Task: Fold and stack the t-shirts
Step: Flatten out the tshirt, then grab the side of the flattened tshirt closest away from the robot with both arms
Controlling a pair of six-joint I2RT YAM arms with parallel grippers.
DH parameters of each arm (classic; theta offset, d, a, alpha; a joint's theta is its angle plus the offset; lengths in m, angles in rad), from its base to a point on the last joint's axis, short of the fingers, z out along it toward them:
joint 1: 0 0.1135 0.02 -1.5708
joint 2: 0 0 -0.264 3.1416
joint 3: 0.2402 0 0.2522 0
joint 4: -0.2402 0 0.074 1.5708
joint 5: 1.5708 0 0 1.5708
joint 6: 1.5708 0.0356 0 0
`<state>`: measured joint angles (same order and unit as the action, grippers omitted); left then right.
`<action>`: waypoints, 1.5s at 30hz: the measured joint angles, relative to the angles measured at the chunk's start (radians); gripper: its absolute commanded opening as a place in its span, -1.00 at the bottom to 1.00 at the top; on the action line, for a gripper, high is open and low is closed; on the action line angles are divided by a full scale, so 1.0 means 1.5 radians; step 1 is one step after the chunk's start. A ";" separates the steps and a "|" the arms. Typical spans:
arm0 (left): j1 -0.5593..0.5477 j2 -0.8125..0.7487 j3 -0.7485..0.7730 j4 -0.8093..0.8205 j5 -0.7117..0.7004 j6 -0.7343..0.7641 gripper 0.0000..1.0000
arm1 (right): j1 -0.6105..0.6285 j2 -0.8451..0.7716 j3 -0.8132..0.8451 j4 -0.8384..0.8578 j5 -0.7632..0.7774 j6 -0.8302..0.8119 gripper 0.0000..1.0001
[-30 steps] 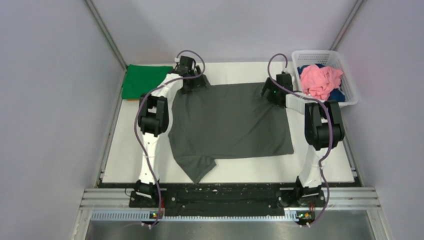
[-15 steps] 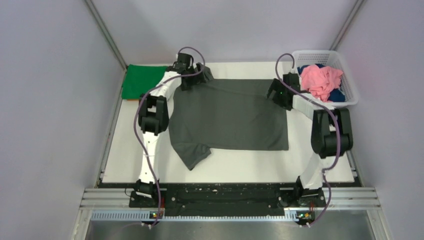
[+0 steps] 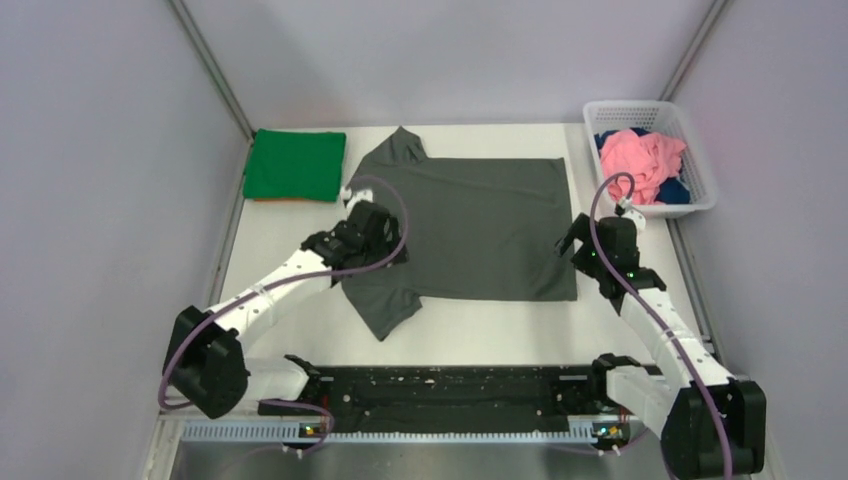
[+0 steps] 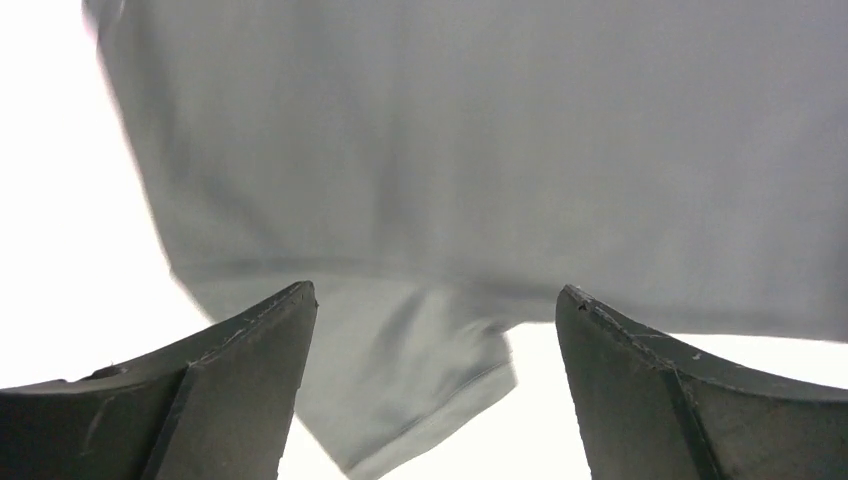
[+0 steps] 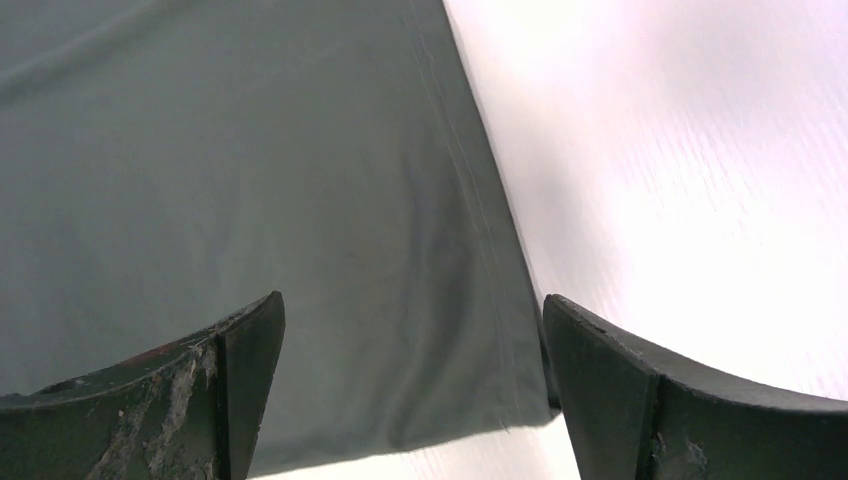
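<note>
The dark grey t-shirt [image 3: 470,225] lies spread flat on the white table, one sleeve at the far left corner, the other [image 3: 385,308] at the near left. My left gripper [image 3: 385,252] is open and empty above the shirt's near left part; its wrist view shows the shirt [image 4: 480,150] and the near sleeve [image 4: 420,390] between the fingers. My right gripper [image 3: 578,245] is open and empty above the shirt's near right corner [image 5: 500,400]. A folded bright green t-shirt [image 3: 293,165] lies at the far left. Pink [image 3: 640,160] and dark blue [image 3: 680,190] shirts lie in the basket.
The white lattice basket [image 3: 700,150] stands at the far right corner. Bare white table [image 3: 480,325] lies in front of the grey shirt, and a strip [image 3: 275,240] lies left of it. Grey walls close in the sides and the back.
Both grippers let go of the grey shirt's far corners and drew back toward the near side. The shirt now lies flat, shifted farther back on the table.
</note>
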<state>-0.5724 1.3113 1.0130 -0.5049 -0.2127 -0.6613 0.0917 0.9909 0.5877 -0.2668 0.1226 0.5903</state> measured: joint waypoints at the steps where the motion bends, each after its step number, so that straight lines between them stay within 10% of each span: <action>1: -0.009 -0.012 -0.047 -0.010 -0.014 -0.020 0.81 | -0.001 -0.013 -0.015 -0.008 0.000 0.005 0.97; 14: -0.122 -0.189 -0.290 -0.143 -0.004 -0.165 0.45 | -0.002 0.003 -0.033 -0.027 -0.002 0.013 0.98; 25: -0.125 -0.179 -0.361 -0.052 0.081 -0.185 -0.31 | -0.002 0.018 -0.033 -0.028 -0.002 0.010 0.97; 29: -0.125 -0.142 -0.349 -0.027 0.080 -0.191 -0.99 | -0.002 0.014 -0.033 -0.037 -0.002 0.010 0.95; 45: -0.125 -0.189 -0.368 -0.066 0.078 -0.223 -1.00 | -0.002 -0.099 -0.153 -0.098 -0.028 0.088 0.27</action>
<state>-0.7601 1.0283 0.4614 -0.6033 -0.0956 -0.9951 0.0887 0.8425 0.3584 -0.4141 0.0811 0.7223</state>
